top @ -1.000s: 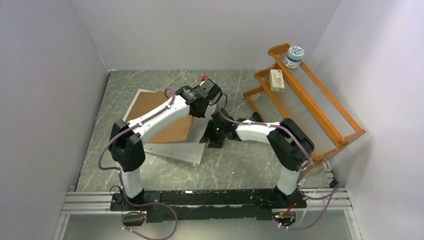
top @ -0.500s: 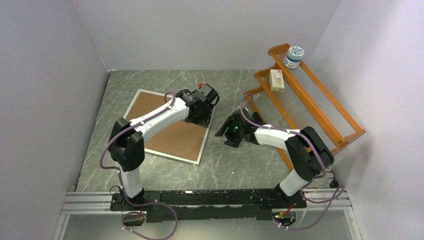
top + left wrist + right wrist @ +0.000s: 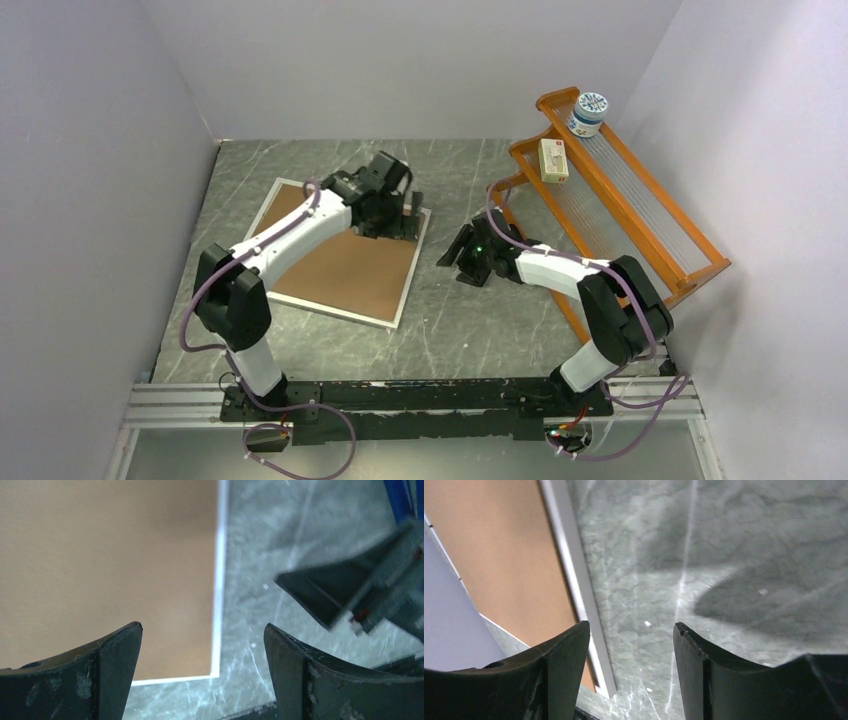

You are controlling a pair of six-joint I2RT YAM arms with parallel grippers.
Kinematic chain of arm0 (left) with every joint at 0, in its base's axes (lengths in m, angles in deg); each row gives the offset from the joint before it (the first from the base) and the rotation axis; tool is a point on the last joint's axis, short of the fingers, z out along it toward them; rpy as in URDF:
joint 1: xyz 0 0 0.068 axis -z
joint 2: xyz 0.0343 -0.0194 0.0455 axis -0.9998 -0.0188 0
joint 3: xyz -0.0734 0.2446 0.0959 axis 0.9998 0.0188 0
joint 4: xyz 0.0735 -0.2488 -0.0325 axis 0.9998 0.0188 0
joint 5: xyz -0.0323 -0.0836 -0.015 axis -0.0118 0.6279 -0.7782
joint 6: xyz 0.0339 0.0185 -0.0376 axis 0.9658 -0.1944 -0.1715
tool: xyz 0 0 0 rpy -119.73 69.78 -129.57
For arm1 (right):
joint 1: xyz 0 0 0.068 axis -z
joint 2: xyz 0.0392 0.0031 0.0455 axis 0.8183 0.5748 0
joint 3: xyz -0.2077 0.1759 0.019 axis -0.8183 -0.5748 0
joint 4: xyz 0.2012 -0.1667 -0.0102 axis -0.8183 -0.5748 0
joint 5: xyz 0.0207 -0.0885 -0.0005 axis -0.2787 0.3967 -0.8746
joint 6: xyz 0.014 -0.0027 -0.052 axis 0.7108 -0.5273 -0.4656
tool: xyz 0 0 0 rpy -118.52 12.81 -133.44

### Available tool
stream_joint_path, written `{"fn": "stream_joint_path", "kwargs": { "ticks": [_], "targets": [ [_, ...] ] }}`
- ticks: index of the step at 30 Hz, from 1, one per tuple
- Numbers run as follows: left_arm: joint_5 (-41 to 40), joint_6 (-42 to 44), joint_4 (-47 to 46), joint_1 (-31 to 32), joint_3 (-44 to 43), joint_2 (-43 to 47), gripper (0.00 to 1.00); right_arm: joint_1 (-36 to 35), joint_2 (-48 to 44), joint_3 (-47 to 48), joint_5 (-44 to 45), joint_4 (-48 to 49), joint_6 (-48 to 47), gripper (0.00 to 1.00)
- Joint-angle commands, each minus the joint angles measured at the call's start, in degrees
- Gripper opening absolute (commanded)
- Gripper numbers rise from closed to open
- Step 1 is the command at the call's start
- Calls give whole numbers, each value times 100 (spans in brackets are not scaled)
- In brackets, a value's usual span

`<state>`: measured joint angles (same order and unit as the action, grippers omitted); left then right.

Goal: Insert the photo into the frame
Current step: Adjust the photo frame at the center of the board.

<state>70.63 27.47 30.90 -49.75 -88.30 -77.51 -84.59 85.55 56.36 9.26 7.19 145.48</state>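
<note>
The frame (image 3: 413, 268) lies flat left of the table's middle, a thin white rim round a plain brown backing board (image 3: 335, 270) that fills it. The photo is hidden. My left gripper (image 3: 398, 220) hangs open over the frame's far right corner, holding nothing. In the left wrist view its fingers straddle the rim's corner (image 3: 218, 605), with the board (image 3: 100, 555) to the left. My right gripper (image 3: 450, 260) stands open and empty over bare table just right of the frame. The right wrist view shows the rim (image 3: 574, 570) beside the left finger.
An orange wooden rack (image 3: 640, 215) runs along the right wall, with a round jar (image 3: 588, 113) and a small box (image 3: 553, 159) on it. Grey walls close in the left, back and right sides. Marbled table shows between the frame and the rack.
The brown board, held tilted up by my left gripper, now lies flat in the frame. The left gripper has opened and let it go. My right gripper has drawn off to the right and opened wider.
</note>
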Motion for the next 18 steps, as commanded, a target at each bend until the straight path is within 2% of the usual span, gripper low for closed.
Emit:
{"fn": "stream_joint_path", "kwargs": {
  "ticks": [1,6,11,14,18],
  "targets": [
    [247,156,-197,-1016,-169,246,94,17,196,648,-307,-31,-704,66],
    [379,454,-339,-2793,227,419,94,23,665,1278,-419,-258,-892,68],
    [1542,907,-861,-4901,400,98,94,18,1190,1875,-495,-741,-925,71],
    [1844,1089,-1033,-5612,321,-357,94,22,1403,2021,-575,-885,-981,74],
    [2255,1071,-1186,-6132,153,-1033,94,31,1733,2229,-867,-884,-1045,77]
  ]
}}
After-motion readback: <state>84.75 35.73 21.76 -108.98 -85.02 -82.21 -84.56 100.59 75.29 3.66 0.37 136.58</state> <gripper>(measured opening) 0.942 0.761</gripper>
